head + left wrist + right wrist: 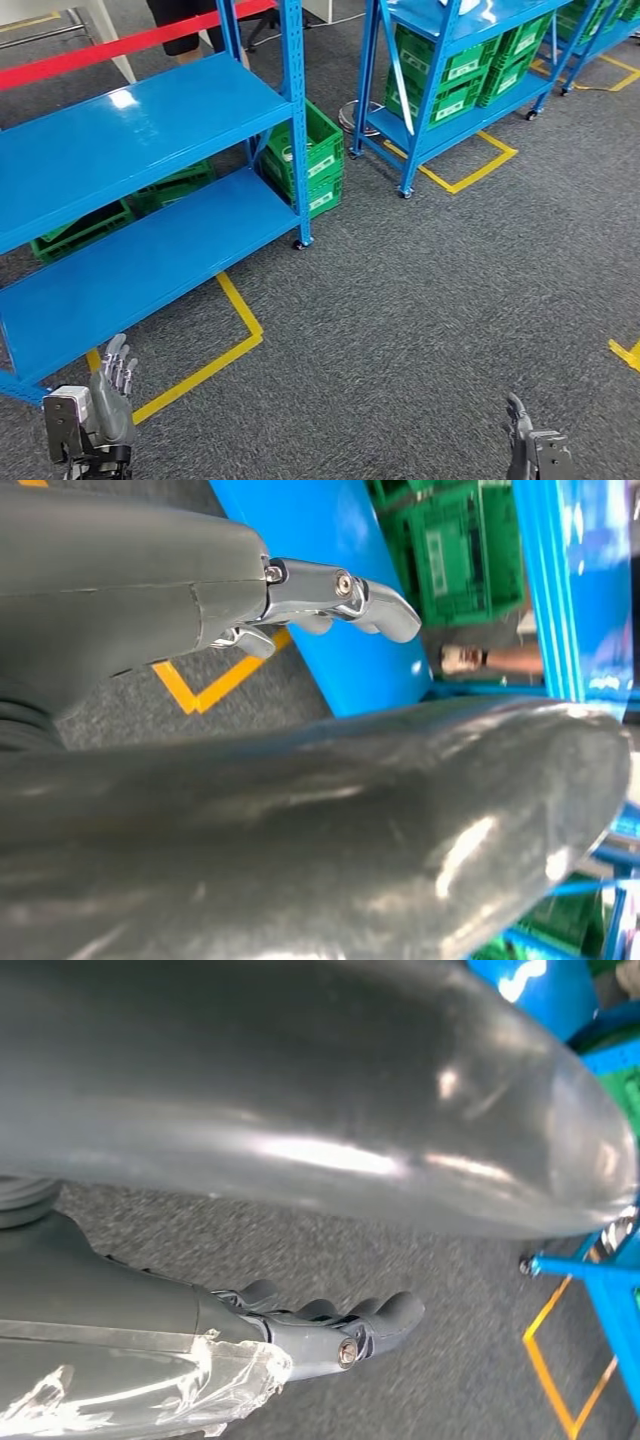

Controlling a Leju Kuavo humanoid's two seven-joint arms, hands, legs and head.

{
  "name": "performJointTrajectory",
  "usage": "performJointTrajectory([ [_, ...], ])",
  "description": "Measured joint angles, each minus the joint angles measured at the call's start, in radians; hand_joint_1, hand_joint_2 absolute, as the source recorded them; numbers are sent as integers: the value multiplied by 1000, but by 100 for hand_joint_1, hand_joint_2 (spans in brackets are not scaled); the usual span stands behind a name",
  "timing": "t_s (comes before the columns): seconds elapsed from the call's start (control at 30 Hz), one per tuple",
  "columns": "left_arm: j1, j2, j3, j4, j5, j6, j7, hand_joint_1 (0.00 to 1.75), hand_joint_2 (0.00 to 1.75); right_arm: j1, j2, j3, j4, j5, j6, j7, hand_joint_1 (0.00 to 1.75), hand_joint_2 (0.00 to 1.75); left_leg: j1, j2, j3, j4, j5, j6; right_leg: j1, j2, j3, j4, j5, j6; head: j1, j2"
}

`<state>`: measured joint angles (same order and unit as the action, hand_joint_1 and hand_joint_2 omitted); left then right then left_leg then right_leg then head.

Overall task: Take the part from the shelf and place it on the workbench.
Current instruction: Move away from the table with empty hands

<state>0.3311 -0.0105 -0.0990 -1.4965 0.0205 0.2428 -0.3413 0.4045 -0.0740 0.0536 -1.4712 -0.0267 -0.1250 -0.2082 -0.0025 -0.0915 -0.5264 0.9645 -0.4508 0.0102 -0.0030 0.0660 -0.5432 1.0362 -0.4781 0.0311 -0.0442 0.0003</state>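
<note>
Both hands hung empty near the blue shelf (143, 130), fingers loosely apart.
Beside that shelf the left hand (113, 395) was nearest, the right hand (528, 445) well apart; no part was visible, so the robot should first find it.

Shelf (136, 130): blue metal rack with two flat boards, standing on the grey carpet at the left, its corner post showing at the right end.
Upper board: lying bare and glossy, catching a light glare.
Lower board (143, 270): sitting low, near the floor.
Part: cannot tell where it is lying.
Bench: cannot tell.
</note>
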Motion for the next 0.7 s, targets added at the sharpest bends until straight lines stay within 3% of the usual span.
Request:
performJointTrajectory([
  [0.07, -1, 0, 0, 0, -1, -1, -1, 0, 0, 0, 0, 0, -1, 0, -3, 0, 0, 0, 3, -23, -13, 3, 6, -12, 0, 18, 20, -41, 1, -2, -1, 0],
  [0.13, 1, 0, 1, 0, -1, -2, -2, 0, 0, -1, 0, 1, -3, 0, -5, 1, 0, 0, 6, -38, -24, 4, 11, -24, 0, -5, 21, -47, 6, -8, 0, 0],
  [0.2, 2, 0, 1, 0, -1, -1, -3, 0, 0, -1, 0, 1, -6, 0, -5, 0, 0, 0, 2, 1, -47, 42, -18, -35, -5, -32, 22, -57, 14, -17, -6, 0],
  [0.27, -2, -1, 1, 0, -1, -1, -3, 0, 0, 1, 0, 1, -8, 0, -6, 0, 0, 0, 2, 60, -104, 160, -86, -43, -6, -63, 20, -61, 17, -23, -13, 0],
  [0.33, -3, -1, 1, 1, -1, -1, -5, 0, 0, 2, 0, 1, -8, 0, -8, 0, 0, 0, 5, 77, -157, 275, -130, -50, -5, -94, 17, -61, 17, -23, -15, 0],
  [0.37, -2, -1, 1, 2, -1, -1, -6, 0, 0, 2, 0, 1, -8, 0, -9, 0, 0, 0, 6, 80, -160, 286, -123, -52, -5, -109, 16, -60, 17, -23, -15, 0],
  [0.43, -1, -1, 2, 3, -2, -1, -10, 0, 0, 1, 0, 1, -8, 0, -12, 0, 0, 0, 6, 96, -107, 194, -62, -52, -5, -136, 18, -59, 15, -21, -16, 0],
  [0.5, -4, -1, 2, 3, -3, -1, -14, 0, 0, 0, 0, 1, -8, 0, -13, 0, 0, 0, 2, 144, -32, 56, -10, -46, 0, -158, 21, -55, 11, -13, -16, 0],
  [0.57, -6, -1, 2, 3, -6, -1, -16, 0, 0, 0, 0, 1, -8, 0, -15, 0, 0, 0, -3, 166, -6, -1, 1, -33, 6, -180, 22, -51, 7, -4, -13, 0],
  [0.63, -2, -1, 2, 3, -9, 0, -18, 0, 0, -1, 0, 2, -10, 1, -18, 0, 0, 0, -3, 142, -13, -2, 3, -18, 6, -195, 22, -49, 3, 6, -12, 0],
  [0.7, 0, -1, 4, 3, -12, 1, -19, 0, 0, -2, 0, 3, -13, 3, -20, 0, 0, 0, 1, 119, -15, -4, 8, -6, 2, -153, 9, -15, -25, 18, -9, 0],
])
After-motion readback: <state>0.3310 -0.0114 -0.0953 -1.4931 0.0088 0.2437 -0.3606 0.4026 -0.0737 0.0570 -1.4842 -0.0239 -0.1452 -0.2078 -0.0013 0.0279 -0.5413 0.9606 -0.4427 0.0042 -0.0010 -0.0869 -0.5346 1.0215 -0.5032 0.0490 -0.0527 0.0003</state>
